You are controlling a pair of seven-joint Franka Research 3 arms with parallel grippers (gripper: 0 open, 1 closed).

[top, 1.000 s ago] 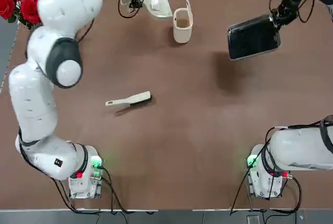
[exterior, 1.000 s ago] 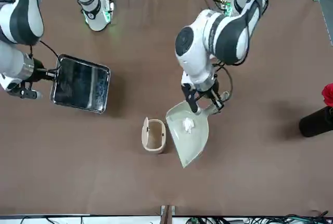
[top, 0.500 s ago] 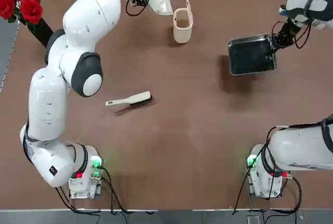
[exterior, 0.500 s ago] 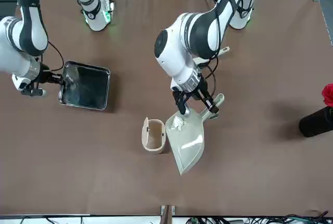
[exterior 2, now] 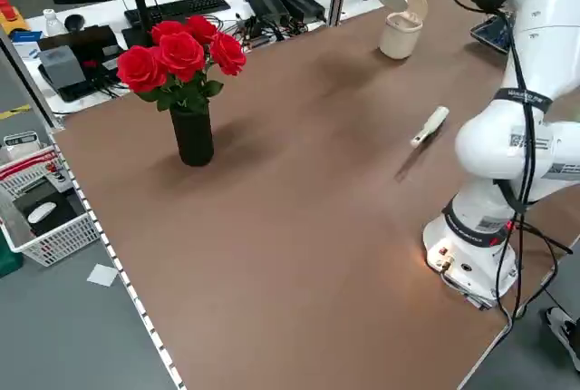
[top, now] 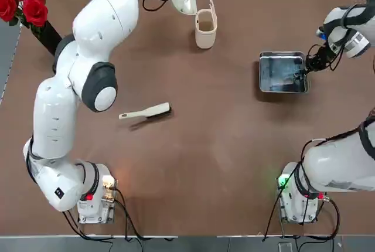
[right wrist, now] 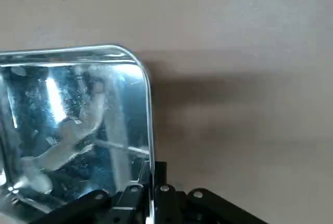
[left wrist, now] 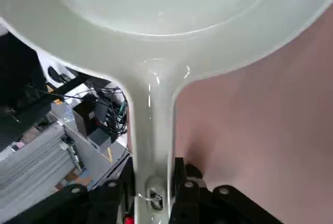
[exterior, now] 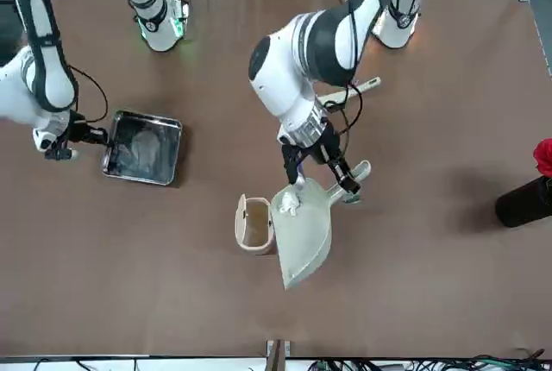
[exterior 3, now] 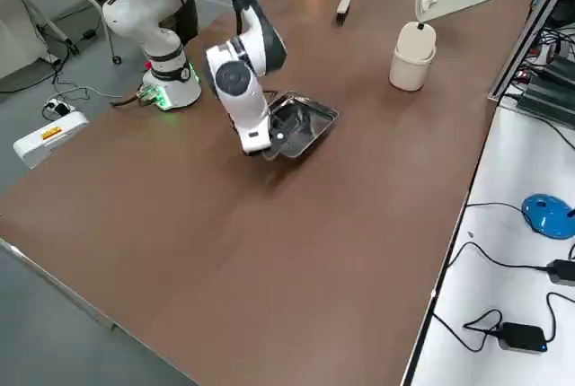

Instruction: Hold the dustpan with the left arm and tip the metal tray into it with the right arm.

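Frankly, I can read no brand or writing anywhere; the small labels on the arm bases are too small for me to make out.

By count I have two arms, one dustpan [exterior: 304, 233], one tray [top: 283, 72], one brush [top: 146, 112], one cream bin [top: 205, 26] and one vase of red roses [exterior 2: 185, 91].

My left gripper [exterior: 321, 166], just below center in the front view, has its jaws clamped tight on the dustpan's thin handle; the left wrist view shows the handle running between the fingers [left wrist: 183, 193]. The scoop tilts beside the bin, and one white scrap [exterior: 288, 204] lies in it near the bin's rim.

My right gripper [top: 309, 68], at the right edge of the top view, has its jaws pinched on the tray's rim. The tray sits right of center there, well apart from the dustpan and bin at the top. Whether it rests on the table I cannot tell.

The brush lies alone, left of center.
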